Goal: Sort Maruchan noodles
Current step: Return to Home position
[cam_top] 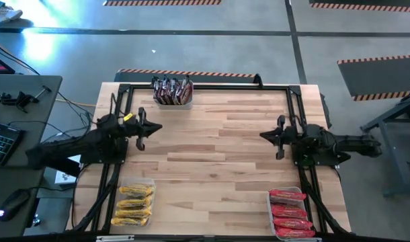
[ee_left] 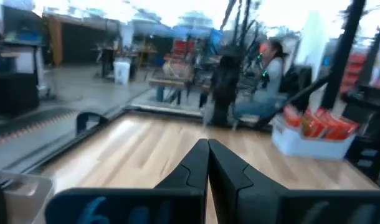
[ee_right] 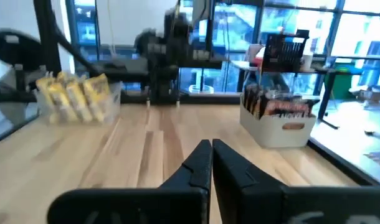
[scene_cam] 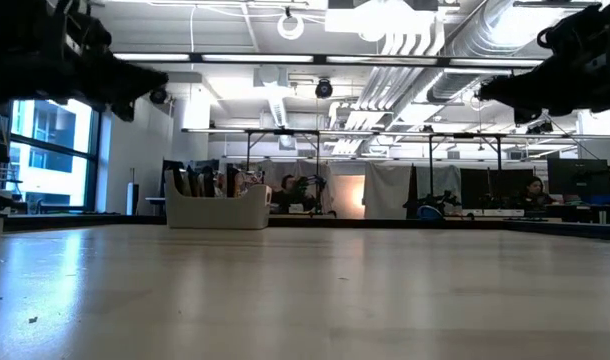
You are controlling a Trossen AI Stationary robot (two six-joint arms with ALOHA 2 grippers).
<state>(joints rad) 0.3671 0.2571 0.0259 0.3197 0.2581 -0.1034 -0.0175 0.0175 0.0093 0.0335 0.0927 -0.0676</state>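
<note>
We see both arms raised over the wooden table (cam_top: 218, 154), the left arm at its left edge, the right arm at its right edge, well apart and facing each other. Left gripper (cam_top: 143, 128): the wrist view shows the fingers (ee_left: 193, 165) pressed together at the tips, gripping nothing. Right gripper (cam_top: 277, 136): same, fingers (ee_right: 230, 165) closed with tips meeting, empty. The low view shows both hanging above the tabletop, not touching it.

The noodles sit in three bins. Dark packets (cam_top: 172, 89) stand upright in the white bin (cam_top: 173, 103) at the far edge, left of centre. Yellow packets (cam_top: 134, 204) lie in a row in the near-left bin (cam_top: 141, 181), at the near left corner just beside the left arm's base. Red-orange packets (cam_top: 289, 214) lie in a row in the near-right bin (ee_left: 302, 144), at the near right corner by the right arm's base.

A person (ee_left: 274, 59) sits in the room beyond the table.
</note>
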